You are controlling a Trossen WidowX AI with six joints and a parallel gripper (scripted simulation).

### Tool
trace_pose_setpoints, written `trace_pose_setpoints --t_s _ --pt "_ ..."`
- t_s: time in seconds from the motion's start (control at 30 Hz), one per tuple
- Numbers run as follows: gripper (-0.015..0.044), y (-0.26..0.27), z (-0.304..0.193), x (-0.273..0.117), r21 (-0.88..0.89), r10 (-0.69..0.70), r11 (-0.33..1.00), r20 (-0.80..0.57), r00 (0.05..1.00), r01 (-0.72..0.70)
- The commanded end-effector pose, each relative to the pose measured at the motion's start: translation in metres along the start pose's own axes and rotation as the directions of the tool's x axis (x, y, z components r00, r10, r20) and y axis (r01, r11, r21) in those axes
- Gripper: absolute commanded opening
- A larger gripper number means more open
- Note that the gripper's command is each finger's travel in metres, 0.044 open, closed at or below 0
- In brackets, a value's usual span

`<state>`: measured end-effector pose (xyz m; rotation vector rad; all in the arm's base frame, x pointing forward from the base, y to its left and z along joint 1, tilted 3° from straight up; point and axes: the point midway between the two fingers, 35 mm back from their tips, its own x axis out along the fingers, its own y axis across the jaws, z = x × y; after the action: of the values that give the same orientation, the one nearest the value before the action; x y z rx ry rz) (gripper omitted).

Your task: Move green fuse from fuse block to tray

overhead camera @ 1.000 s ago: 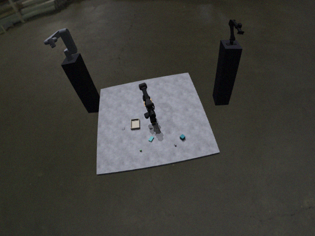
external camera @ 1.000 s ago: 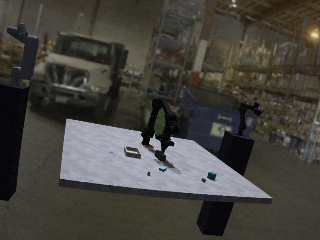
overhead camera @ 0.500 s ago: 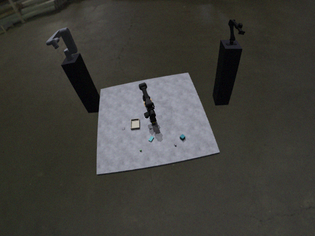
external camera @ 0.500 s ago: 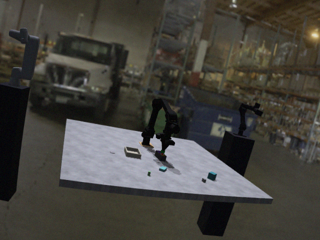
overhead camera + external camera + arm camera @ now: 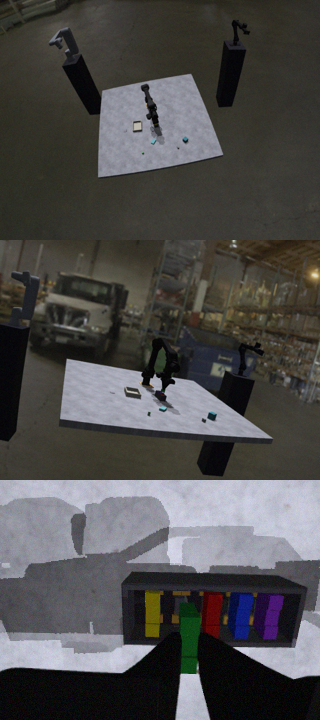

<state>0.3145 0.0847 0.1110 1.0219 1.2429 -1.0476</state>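
My gripper (image 5: 188,641) is shut on the green fuse (image 5: 189,622) (image 5: 163,390), which hangs upright between the fingertips. The fuse is above the dark fuse block (image 5: 210,580) (image 5: 159,396), clear of its slot; metal clips show in the empty slot below. The yellow fuse (image 5: 153,611) stands left of that slot; the red fuse (image 5: 212,612), blue fuse (image 5: 241,612) and purple fuse (image 5: 270,612) stand to its right. The beige tray (image 5: 137,130) (image 5: 133,395) lies left of the block in the top and exterior views. In the top view the arm hides most of the block.
A cyan flat piece (image 5: 153,141) (image 5: 162,408) and a small green piece (image 5: 142,152) (image 5: 149,413) lie in front of the block. A teal cube (image 5: 185,139) (image 5: 212,415) and a small dark piece (image 5: 178,147) (image 5: 203,420) lie to the right. A thin small thing (image 5: 125,130) lies left of the tray.
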Motion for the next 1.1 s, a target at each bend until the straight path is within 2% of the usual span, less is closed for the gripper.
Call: trace_pose_setpoints --t_s 0.0,0.43,1.07 --pt "0.0000 0.001 -0.001 -0.007 0.003 0.003 1.000 -0.004 1.000 -0.003" --pt "0.0000 0.001 0.003 -0.021 0.003 0.003 1.000 -0.004 1.000 -0.003" --pt "0.0000 -0.001 0.111 -0.021 0.003 0.003 1.000 0.002 1.000 -0.003"
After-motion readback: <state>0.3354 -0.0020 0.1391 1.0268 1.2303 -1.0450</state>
